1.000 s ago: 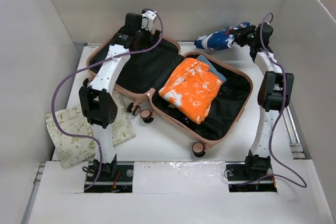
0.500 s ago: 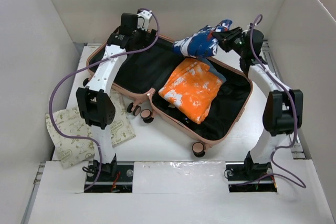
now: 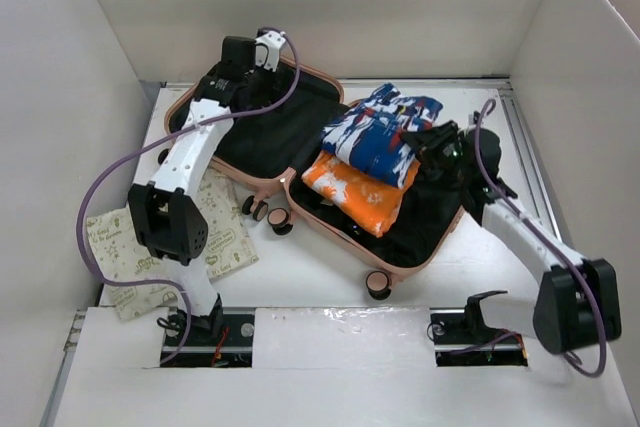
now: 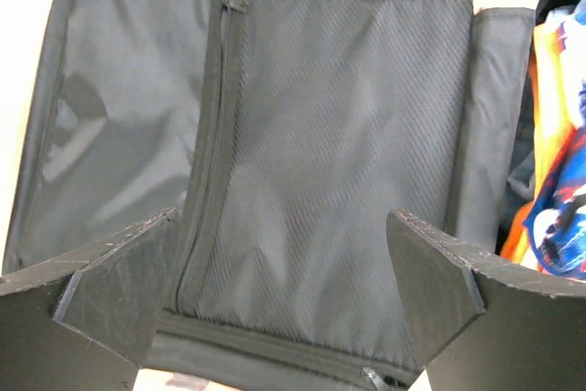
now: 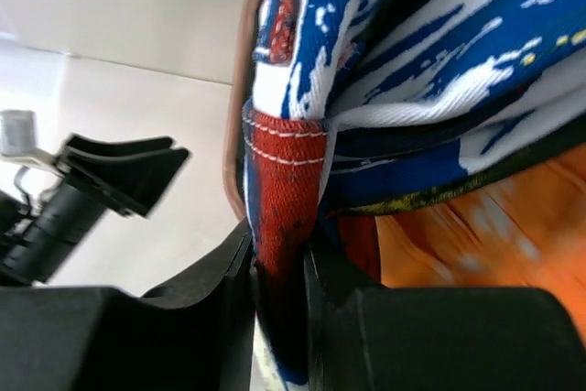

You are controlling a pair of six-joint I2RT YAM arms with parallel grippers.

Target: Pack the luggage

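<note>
Luggage [image 3: 335, 237]: salmon-pink hard shell, rounded corners, lying open flat mid-table [image 3: 300, 282], both halves lined black, small wheels [image 3: 378, 284] on near side. Left half bare lining with zipper. Right half holds orange-white folded garment [image 3: 355, 195], with blue-white-red garment [image 3: 375, 137] on top.

Right gripper [image 3: 432, 144]: narrow pinch on blue garment's red hem, fabric between fingers [image 5: 229, 272]. Forearm reaches in from right, elbow low near table's right corner.

Left gripper [image 4: 282, 258]: jaws wide, nothing between, poised over left half. Arm stretched forward from base.

Patterned pouch [image 3: 120, 247] beside left arm.
</note>
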